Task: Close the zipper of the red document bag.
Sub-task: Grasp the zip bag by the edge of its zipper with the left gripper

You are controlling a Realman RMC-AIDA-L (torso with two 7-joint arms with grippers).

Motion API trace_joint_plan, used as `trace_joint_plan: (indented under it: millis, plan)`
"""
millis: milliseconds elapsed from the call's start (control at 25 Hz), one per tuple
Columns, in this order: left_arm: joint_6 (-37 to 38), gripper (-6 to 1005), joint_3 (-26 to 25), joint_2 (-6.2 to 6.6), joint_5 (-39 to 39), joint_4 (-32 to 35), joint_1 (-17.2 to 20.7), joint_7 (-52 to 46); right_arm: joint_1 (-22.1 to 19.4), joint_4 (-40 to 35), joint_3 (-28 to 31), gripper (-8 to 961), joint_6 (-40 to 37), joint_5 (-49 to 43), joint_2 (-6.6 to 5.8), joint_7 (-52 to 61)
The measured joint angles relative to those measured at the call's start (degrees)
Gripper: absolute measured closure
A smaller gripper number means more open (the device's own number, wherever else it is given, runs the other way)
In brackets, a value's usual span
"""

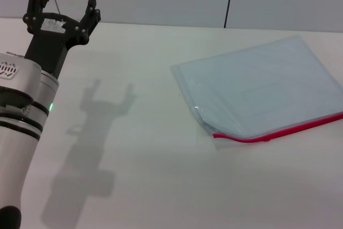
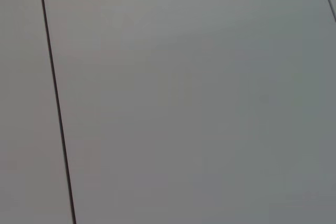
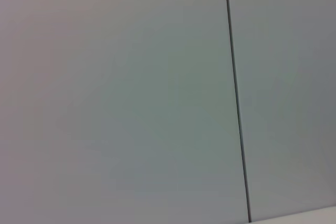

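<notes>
Red-zippered document bag [image 1: 262, 87] flat on white table [image 1: 150, 175], right side of head view, far half; corners skewed, long edges running diagonally. Translucent pale blue-white, sheet-like contents faintly visible inside. Zipper [image 1: 278, 133] = thin red strip along near edge, from bag's near-left corner out to right border of pic. Looks partly undone at near-left corner: flap lifted/folded back there, red strip curling. Small darker bump on strip approx mid-run, poss. slider, too small to confirm.

Left gripper [image 1: 64, 5] up at far-left of table, well apart from bag, pointing away toward wall. Fingers [image 1: 91, 8] spread wide, holding nothing, touching nothing. Black wrist housing below, then white arm segment w/ small green light, reaching down left border. Shadow of arm + spread claw [image 1: 102, 111] cast on table betw. arm and bag.

Right gripper: not seen in head view or elsewhere; it is open.

Left wrist view: only grey wall panel [image 2: 184, 103] w/ thin dark seam, no fingers, no bag. Right wrist view: same sort of grey wall w/ one dark vertical seam, sliver of pale surface at lower corner; no fingers, no bag.
</notes>
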Motion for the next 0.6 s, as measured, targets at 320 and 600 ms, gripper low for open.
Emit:
trace_joint_plan:
  millis: [320, 600]
  plan:
    - [-0.1, 108, 0.0, 0.0, 0.0, 0.0, 0.0, 0.0, 0.0, 0.0, 0.0, 73, 0.0, 0.0, 0.0, 0.0]
    - [-0.1, 109, 0.0, 0.08, -0.9, 0.2, -0.3, 0.0, 0.0, 0.0, 0.0, 73, 0.0, 0.0, 0.0, 0.0]
